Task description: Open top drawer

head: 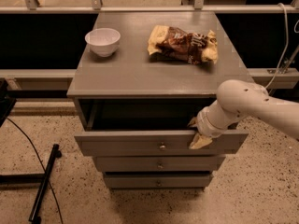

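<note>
- claw [195, 133]: part open astride front panel of top drawer [126, 143], right of knob [162, 146]; edge grip suits pulling outward.
- top drawer: partly out, likely mid-pull.

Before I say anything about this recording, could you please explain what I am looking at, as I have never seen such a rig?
There is one picture, from a single camera looking down at the front of a grey cabinet; where the camera is mounted is not known. The white tube entering from the right is the robot's arm. At its tip is the end effector, the part that grasps. It sits at the upper edge of the top drawer, to the right of the small knob. I cannot tell whether it is actually clamping the drawer front. The drawer stands partly pulled out, and its inside is too dark to see into. The two lower drawers are shut. On top of the cabinet rest a white bowl and a crumpled snack bag, apart from each other.
</note>
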Action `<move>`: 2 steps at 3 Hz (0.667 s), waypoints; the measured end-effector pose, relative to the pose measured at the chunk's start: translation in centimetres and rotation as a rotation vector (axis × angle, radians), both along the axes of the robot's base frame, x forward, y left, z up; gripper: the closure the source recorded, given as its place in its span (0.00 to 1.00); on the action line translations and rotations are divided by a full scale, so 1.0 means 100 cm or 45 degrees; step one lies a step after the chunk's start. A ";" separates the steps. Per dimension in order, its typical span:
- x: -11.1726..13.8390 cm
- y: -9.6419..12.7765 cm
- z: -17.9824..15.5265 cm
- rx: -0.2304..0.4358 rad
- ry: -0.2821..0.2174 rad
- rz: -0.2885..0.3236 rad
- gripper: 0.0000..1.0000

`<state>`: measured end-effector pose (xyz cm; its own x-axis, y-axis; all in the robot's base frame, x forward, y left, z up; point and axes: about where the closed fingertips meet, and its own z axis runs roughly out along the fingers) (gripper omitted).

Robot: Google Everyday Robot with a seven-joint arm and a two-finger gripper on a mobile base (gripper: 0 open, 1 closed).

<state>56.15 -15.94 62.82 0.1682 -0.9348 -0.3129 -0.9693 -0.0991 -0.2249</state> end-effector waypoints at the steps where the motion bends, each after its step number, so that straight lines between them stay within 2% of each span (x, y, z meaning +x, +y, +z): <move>1: -0.013 0.002 -0.002 0.006 0.044 -0.004 0.42; 2: -0.028 0.005 -0.002 0.013 0.088 -0.011 0.42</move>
